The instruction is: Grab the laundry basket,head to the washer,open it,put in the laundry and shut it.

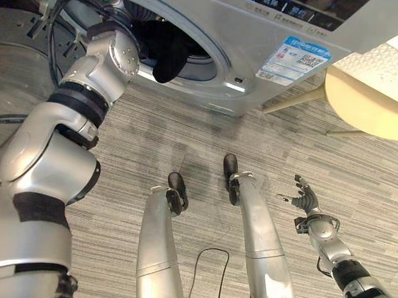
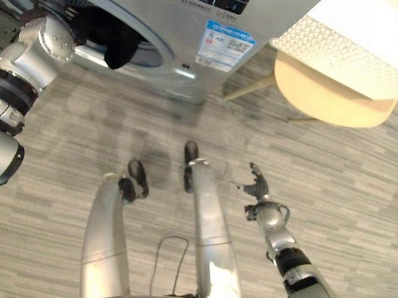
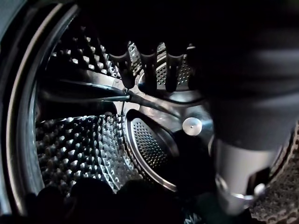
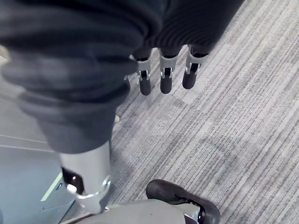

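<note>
The left hand (image 3: pixel 154 70) is reached into the washer (image 1: pixel 256 46) through its open door ring at 11 o'clock, fingers relaxed inside the studded drum (image 3: pixel 84 144) with nothing seen gripped, while dark laundry (image 1: pixel 169 55) is draped over the drum's lip; it is judged soft, light and limp, best bunched at its hanging fold. The right hand (image 1: pixel 306 200) is held spread and empty at 4 o'clock over striped grey carpet (image 1: pixel 186 135), a pale round stool (image 1: pixel 366 107) standing at 2 o'clock
</note>
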{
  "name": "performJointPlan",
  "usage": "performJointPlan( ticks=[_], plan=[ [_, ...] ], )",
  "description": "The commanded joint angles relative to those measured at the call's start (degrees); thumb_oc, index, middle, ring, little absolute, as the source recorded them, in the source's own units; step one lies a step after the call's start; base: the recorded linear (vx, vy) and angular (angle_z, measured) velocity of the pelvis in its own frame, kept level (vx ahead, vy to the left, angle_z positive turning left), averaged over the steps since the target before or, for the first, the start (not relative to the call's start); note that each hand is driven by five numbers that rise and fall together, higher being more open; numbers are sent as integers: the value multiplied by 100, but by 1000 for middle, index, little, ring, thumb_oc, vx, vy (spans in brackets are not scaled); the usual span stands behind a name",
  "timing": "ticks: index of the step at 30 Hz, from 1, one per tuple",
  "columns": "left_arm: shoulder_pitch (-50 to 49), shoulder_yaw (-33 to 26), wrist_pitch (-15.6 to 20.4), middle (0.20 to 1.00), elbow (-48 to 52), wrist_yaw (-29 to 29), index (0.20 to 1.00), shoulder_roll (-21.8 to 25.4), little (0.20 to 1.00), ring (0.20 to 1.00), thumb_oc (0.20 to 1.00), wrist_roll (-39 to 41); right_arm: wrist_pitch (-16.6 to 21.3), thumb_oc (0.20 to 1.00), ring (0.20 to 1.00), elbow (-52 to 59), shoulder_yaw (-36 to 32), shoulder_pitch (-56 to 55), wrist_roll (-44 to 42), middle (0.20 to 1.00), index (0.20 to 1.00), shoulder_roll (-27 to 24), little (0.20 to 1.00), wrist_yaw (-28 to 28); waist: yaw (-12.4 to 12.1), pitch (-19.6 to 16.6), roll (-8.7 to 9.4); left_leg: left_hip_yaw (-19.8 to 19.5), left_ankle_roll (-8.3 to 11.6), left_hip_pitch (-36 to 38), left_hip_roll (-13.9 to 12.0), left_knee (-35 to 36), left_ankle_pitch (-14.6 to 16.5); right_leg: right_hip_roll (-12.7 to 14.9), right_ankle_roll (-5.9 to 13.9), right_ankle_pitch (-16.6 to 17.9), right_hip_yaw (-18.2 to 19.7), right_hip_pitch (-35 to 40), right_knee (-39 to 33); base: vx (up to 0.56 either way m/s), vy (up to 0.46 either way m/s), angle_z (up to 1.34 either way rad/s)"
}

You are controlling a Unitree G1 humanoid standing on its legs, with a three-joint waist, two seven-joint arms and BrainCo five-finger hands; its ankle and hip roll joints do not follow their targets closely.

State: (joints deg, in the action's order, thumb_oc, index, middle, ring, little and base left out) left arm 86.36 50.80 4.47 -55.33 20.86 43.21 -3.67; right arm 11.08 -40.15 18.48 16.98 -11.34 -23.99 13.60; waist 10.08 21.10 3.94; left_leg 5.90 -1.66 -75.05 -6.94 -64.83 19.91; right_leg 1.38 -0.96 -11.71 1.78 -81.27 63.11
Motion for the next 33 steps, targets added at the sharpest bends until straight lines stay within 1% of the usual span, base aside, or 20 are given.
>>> performJointPlan(
  ticks=[1, 4, 5, 8, 11, 12, 13, 17, 18, 19, 20, 23, 26, 29, 30, 31, 33],
  plan=[
    [470, -28, 98, 1000, 210, 142, 1000, 353, 1000, 1000, 1000, -322, 108, 1000, 1000, 227, 17, -271, -141, 1000, 1000, -69, 1000, 14, -16, 33, -196, -428, -181, -411, 18, 164, -201, 151, 263, -477, 1, 470, -418, -38, -34, -2],
    [441, 78, 6, 1000, 431, 146, 1000, 450, 1000, 1000, 1000, -589, 143, 1000, 1000, 412, -66, -273, -230, 1000, 1000, -128, 1000, -18, -65, 96, -222, -451, -145, -446, 45, 269, -249, 182, 282, -410, -39, 474, -533, -20, -21, 1],
    [357, 118, -92, 1000, 343, 120, 1000, 378, 1000, 1000, 1000, -838, 156, 1000, 1000, 521, -15, -280, -190, 1000, 1000, -144, 1000, -57, -96, 113, -209, -456, -89, -434, 61, 430, -316, 213, 281, -380, -87, 485, -663, -25, -56, 7],
    [250, 150, -272, 1000, -98, 109, 1000, 209, 1000, 1000, 1000, -1203, 156, 1000, 1000, 477, 36, -114, -104, 1000, 1000, -227, 1000, 17, -82, 156, -174, -428, -54, -405, 86, 579, -383, 226, 305, -295, -109, 513, -803, -23, -14, 9],
    [180, 125, -303, 1000, -334, -1, 1000, 128, 1000, 1000, 1000, -1302, 157, 1000, 1000, 496, 43, -69, -75, 1000, 1000, -287, 1000, 45, -88, 181, -153, -390, -52, -397, 92, 619, -404, 214, 310, -268, -99, 500, -834, -5, 9, 3],
    [75, 88, -301, 1000, -446, -97, 1000, 64, 1000, 1000, 1000, -1324, 154, 1000, 1000, 555, 47, -56, -60, 1000, 1000, -335, 1000, 45, -83, 191, -145, -366, -50, -426, 98, 633, -420, 204, 314, -255, -82, 445, -826, 0, 0, 0],
    [-7, 56, -328, 1000, -690, -237, 1000, -102, 1000, 1000, 1000, -1312, 122, 1000, 1000, 631, 54, -65, -30, 1000, 1000, -407, 1000, 59, -61, 231, -135, -363, -72, -504, 102, 584, -407, 191, 292, -265, -60, 346, -789, 0, 0, 0],
    [-18, 151, -358, 1000, -861, -406, 1000, -232, 1000, 1000, 1000, -1467, 80, 1000, 1000, 647, 85, -77, 2, 1000, 1000, -439, 1000, 40, -31, 258, -141, -352, -88, -613, 89, 506, -383, 173, 285, -275, -34, 229, -715, 32, 11, -3],
    [1, 192, -361, 608, -872, -463, 608, -256, 608, 608, 608, -1541, 64, 1000, 1000, 663, 85, -83, 13, 1000, 1000, -459, 1000, 33, -22, 277, -145, -347, -94, -635, 78, 482, -372, 155, 282, -277, -27, 193, -691, 41, 14, -3],
    [1, 199, -360, 391, -877, -481, 391, -274, 391, 391, 391, -1549, 56, 1000, 1000, 686, 78, -82, 24, 1000, 1000, -474, 1000, 33, -13, 287, -141, -344, -104, -644, 68, 468, -359, 151, 282, -277, -25, 176, -686, 43, 13, -4],
    [2, 173, -336, 200, -875, -493, 200, -310, 200, 200, 200, -1474, 61, 1000, 1000, 715, 63, -83, 15, 1000, 1000, -484, 1000, 28, 2, 302, -137, -328, -116, -656, 54, 439, -346, 139, 287, -268, -17, 152, -676, 37, 6, -5],
    [60, 76, -295, 200, -909, -492, 200, -348, 200, 200, 200, -1259, 61, 1000, 1000, 734, 21, -127, 13, 1000, 1000, -495, 1000, 26, 35, 325, -144, -323, -139, -683, 29, 373, -315, 111, 290, -255, -12, 121, -659, 33, 9, -15],
    [169, 114, -269, 200, -873, -445, 200, -329, 200, 200, 200, -1175, 71, 1000, 1000, 753, -20, -156, 14, 1000, 1000, -516, 1000, 12, 50, 339, -151, -333, -157, -674, -5, 295, -279, 94, 280, -267, 1, 116, -610, 19, 3, -5],
    [284, -16, -209, 200, -796, -297, 200, -317, 200, 200, 200, -865, 114, 1000, 1000, 762, -60, -174, -4, 1000, 1000, -520, 1000, 23, 48, 360, -161, -355, -166, -674, -15, 220, -247, 88, 262, -302, 1, 108, -540, 12, -9, -2],
    [376, -127, -169, 200, -722, -146, 200, -317, 200, 200, 200, -626, 143, 1000, 1000, 750, -78, -186, -10, 1000, 1000, -493, 1000, 40, 53, 371, -148, -378, -170, -691, -8, 165, -229, 95, 250, -319, -7, 100, -506, 0, 0, 0],
    [376, -127, -169, 200, -720, -145, 200, -316, 200, 200, 200, -624, 144, 1000, 1000, 749, -79, -185, -10, 1000, 1000, -493, 1000, 40, 53, 372, -151, -380, -170, -694, -7, 162, -228, 95, 250, -321, -9, 99, -504, 9, -31, 1],
    [445, -248, -111, 200, -597, -2, 200, -288, 200, 200, 200, -363, 173, 1000, 1000, 755, -102, -201, -15, 1000, 1000, -461, 1000, 61, 57, 372, -148, -416, -172, -731, 5, 144, -227, 93, 238, -321, -28, 73, -487, 5, -23, 0]
  ],
)
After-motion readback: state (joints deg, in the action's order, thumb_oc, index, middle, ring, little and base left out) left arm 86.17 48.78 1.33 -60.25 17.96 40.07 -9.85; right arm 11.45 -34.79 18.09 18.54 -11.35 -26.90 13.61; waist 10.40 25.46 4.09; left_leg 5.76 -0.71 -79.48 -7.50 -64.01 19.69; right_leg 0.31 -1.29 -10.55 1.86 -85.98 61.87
